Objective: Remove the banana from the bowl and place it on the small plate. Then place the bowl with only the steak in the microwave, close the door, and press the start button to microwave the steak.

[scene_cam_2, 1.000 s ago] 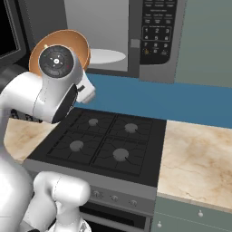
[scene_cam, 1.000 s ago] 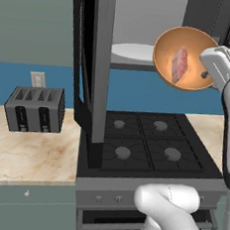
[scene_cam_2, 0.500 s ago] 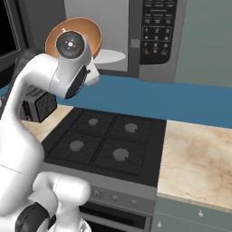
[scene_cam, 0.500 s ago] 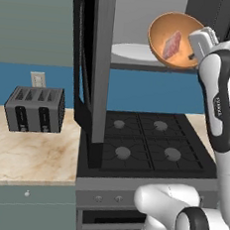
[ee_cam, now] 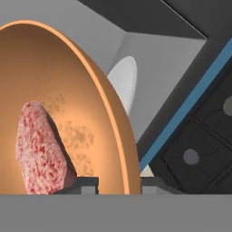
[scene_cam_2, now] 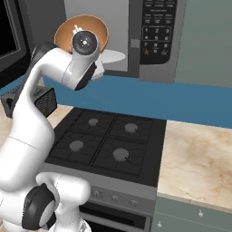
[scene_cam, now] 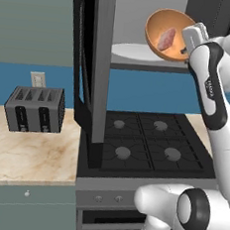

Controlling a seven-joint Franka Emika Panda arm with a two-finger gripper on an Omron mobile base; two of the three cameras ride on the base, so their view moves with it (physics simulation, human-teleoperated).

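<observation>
Left base view: gripper (scene_cam: pixel 186 44) clamps right rim of bowl (scene_cam: pixel 163 27), held tilted in front of open microwave (scene_cam: pixel 145 28); steak (scene_cam: pixel 167 38) inside. Right base view: bowl (scene_cam_2: pixel 97 31) partly behind wrist. Hand view: fingertips apparently pinch rim; steak (ee_cam: pixel 41 149) left of them.

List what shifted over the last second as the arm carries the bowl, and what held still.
The claw lifted the round orange-brown bowl up and leftward in the left base view, toward the open dark-grey microwave and its white turntable. It keeps its grip on the bowl's rim, and the pinkish-red steak remains inside. The bowl stays steeply tilted. The open door, the toaster and the stove did not move.
</observation>
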